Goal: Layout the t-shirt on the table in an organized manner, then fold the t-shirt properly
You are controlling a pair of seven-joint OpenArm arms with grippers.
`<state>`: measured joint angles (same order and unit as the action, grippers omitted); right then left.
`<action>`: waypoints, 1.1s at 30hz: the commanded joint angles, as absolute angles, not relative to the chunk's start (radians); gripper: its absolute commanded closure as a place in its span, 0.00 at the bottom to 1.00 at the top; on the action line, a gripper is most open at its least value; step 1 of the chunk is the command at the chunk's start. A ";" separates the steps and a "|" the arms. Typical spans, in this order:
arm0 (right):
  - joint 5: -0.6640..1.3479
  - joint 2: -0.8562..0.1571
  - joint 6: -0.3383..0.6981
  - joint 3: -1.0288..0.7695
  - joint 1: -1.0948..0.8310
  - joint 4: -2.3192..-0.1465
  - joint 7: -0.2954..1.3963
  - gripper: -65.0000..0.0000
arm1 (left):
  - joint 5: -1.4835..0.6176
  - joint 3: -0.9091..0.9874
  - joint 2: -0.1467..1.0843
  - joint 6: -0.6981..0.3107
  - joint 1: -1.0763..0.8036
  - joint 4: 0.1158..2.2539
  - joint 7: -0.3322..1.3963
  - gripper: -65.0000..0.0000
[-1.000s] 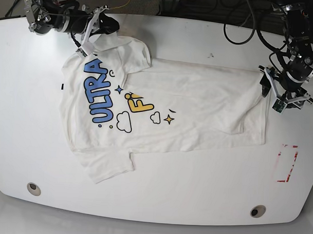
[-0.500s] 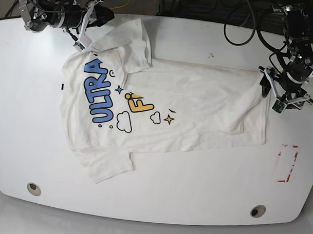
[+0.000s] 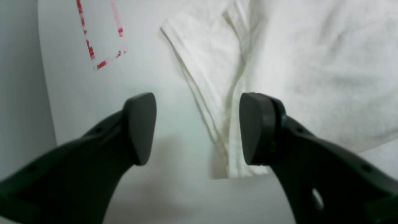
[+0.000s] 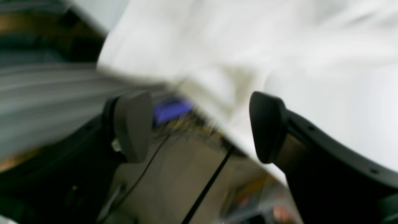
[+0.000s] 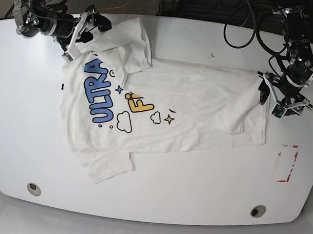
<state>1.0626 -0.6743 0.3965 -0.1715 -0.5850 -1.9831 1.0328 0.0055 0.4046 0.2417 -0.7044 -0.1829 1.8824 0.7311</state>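
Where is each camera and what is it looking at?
Base: high above, looking down at the table, the t-shirt and both arms.
Left wrist: on the left gripper, jaws open over the shirt's hem corner and red tape.
Right wrist: on the right gripper, jaws open; blurred shirt, table edge.
All share the t-shirt.

The white t-shirt [image 5: 162,104] lies print-up and mostly flat across the glossy white table [image 5: 195,195], blue and yellow letters toward the base view's left, its far sleeve folded over, the near sleeve spread out.
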 commanded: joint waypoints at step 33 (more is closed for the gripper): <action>1.078 -0.398 0.166 -0.383 -0.638 -1.997 1.021 0.34 | 0.004 0.387 0.254 -0.698 -0.176 1.900 0.710 0.40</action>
<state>1.0622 -0.4053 0.1627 -0.3752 -0.6350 -1.9816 1.0309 0.0101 0.3832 0.2417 -0.7044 -0.1856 1.8824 0.7292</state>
